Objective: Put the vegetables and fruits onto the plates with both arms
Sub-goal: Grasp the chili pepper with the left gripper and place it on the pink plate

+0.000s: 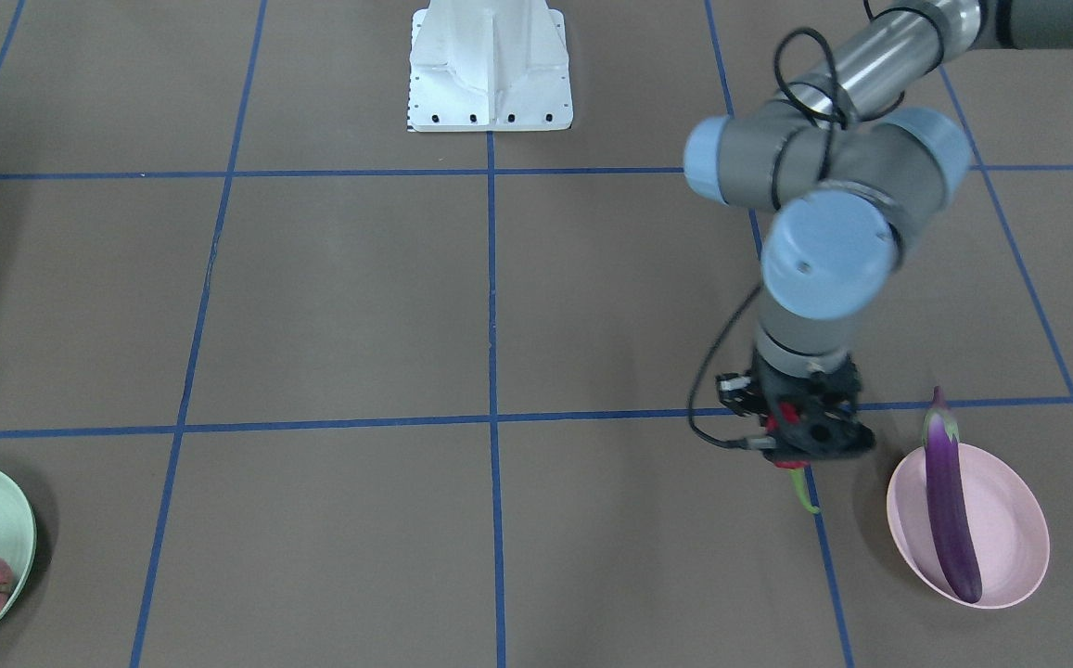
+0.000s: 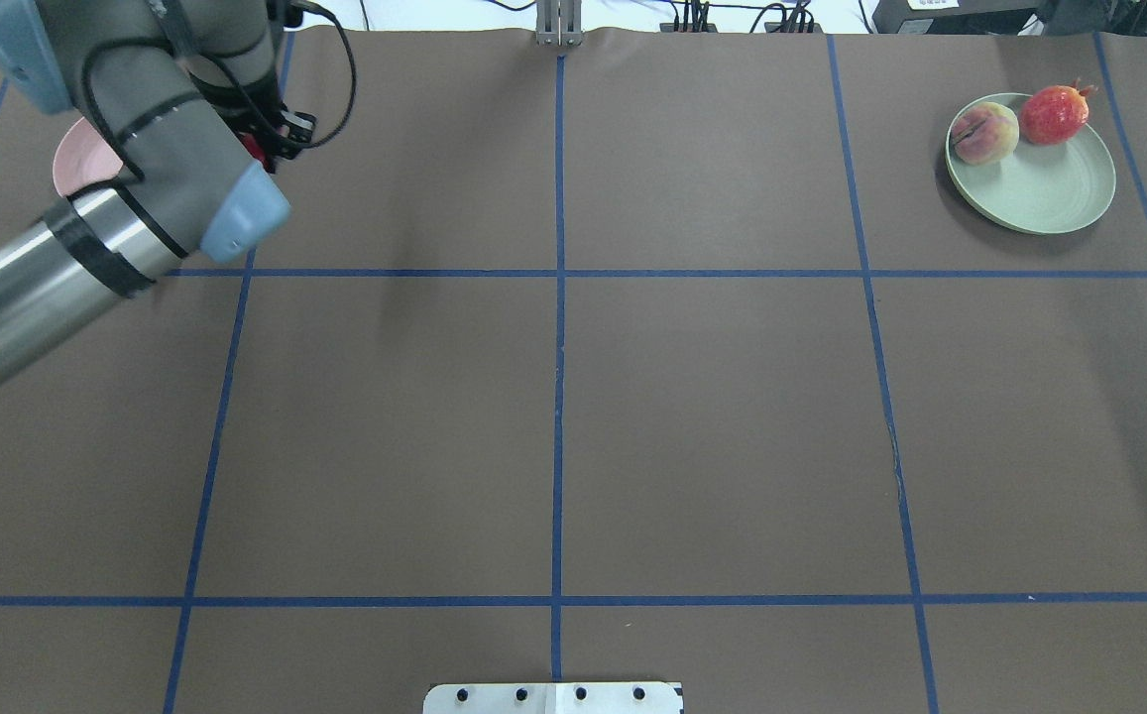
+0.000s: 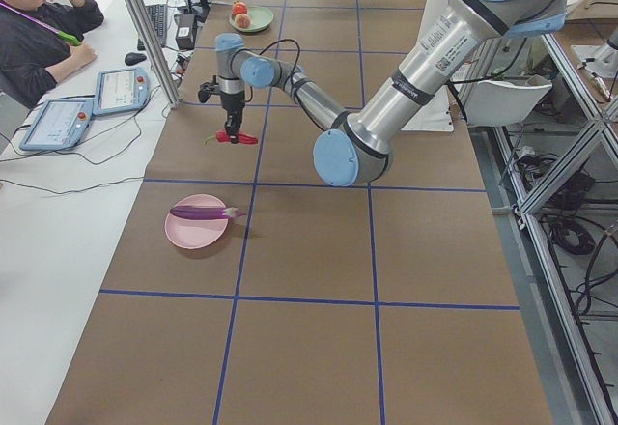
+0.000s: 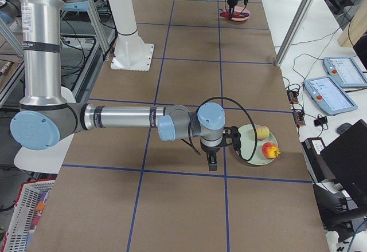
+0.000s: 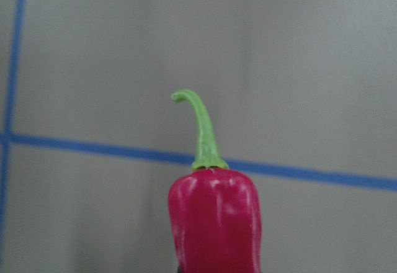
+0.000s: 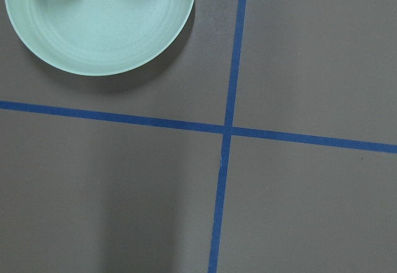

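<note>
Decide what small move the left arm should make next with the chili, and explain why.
Probably carry the red chili across to above the pink plate, then lower it. The left tool grips the chili over the table beside that plate, where the eggplant already lies, so it is not yet over its target.

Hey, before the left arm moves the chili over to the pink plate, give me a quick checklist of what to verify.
1. Fingers of left gripper shut on chili: ok.
2. Chili over pink plate: not ok, it hangs beside it.
3. Free space on that plate beside eggplant: ok.
4. Peach and pomegranate on green plate: ok.
5. Fingers of right gripper open: cannot tell.
</note>
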